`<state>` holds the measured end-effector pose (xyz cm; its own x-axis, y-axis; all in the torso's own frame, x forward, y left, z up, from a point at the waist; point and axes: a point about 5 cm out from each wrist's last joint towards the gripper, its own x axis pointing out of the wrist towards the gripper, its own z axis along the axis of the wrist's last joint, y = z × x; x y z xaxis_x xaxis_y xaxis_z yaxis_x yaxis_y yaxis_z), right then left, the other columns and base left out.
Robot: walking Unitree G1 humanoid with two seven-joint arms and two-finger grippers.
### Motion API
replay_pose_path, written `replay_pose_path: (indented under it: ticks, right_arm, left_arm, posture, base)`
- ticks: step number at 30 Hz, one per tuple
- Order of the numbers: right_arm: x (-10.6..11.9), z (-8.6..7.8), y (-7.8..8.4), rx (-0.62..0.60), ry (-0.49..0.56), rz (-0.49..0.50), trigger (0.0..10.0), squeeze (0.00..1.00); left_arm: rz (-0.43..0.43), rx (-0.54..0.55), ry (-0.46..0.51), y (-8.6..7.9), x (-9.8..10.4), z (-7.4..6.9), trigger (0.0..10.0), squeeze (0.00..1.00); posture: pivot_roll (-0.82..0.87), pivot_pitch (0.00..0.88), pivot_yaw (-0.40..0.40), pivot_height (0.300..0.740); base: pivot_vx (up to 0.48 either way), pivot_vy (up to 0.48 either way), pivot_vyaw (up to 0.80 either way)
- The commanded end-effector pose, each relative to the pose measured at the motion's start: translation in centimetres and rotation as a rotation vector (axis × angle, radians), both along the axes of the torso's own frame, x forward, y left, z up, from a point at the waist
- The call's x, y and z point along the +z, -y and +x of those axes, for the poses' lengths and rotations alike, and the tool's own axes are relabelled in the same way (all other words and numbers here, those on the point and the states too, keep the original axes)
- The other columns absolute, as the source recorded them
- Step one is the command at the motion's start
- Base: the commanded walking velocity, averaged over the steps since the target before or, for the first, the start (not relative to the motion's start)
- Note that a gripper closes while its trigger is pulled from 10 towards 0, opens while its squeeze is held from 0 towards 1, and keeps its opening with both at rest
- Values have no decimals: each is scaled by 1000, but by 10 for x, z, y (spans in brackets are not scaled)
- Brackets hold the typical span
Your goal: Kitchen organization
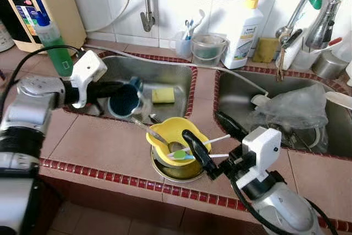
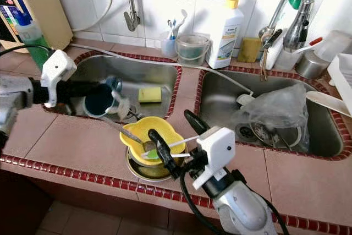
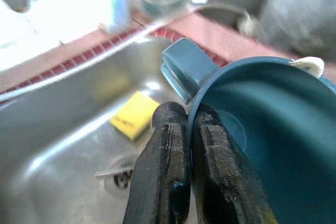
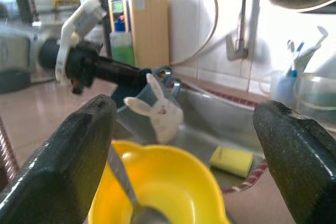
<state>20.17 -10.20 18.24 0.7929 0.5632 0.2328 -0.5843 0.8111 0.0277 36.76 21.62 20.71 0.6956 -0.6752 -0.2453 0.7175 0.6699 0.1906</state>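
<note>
Two tools at work: mug lifted, bowl next.

My right tool [image 1: 212, 136] spreads wide at 6 o'clock over the yellow bowl [image 1: 171, 136] on the bench [image 1: 104, 144]. At 10 o'clock my left tool [image 3: 186, 129] clamps the blue mug [image 1: 125, 100] by its rim above the left sink [image 1: 165, 75]. Next, I judge, find the mug a resting place.

No text could be read with certainty. The beige appliance [image 1: 34, 4] at ten o'clock carried a small dark brand plate and coloured label panels, and the white bottle [image 1: 245, 32] at one o'clock bore a printed label, all too blurred to make out.
</note>
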Motion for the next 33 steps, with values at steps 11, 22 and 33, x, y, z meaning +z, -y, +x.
replay_pose_path:
  ticks: [11, 22, 33]
  right_arm:
    - [9, 25, -4, -102, 46, 80, 10000, 0]
    - [13, 47, 7, -227, 57, 125, 10000, 0]
    - [18, 47, 10, -226, 51, 148, 10000, 0]
  left_arm:
    - [-327, 252, 119, 30, -11, 1, 10000, 0]
    - [-443, 393, 83, 50, -44, -15, 10000, 0]
    - [-434, 378, 117, 61, -30, -2, 10000, 0]
  posture:
    - [43, 0, -1, 740]
    - [47, 0, -10, 740]
    - [33, 2, -6, 740]
  base:
    - [0, 0, 0]
    - [0, 0, 0]
    - [0, 0, 0]
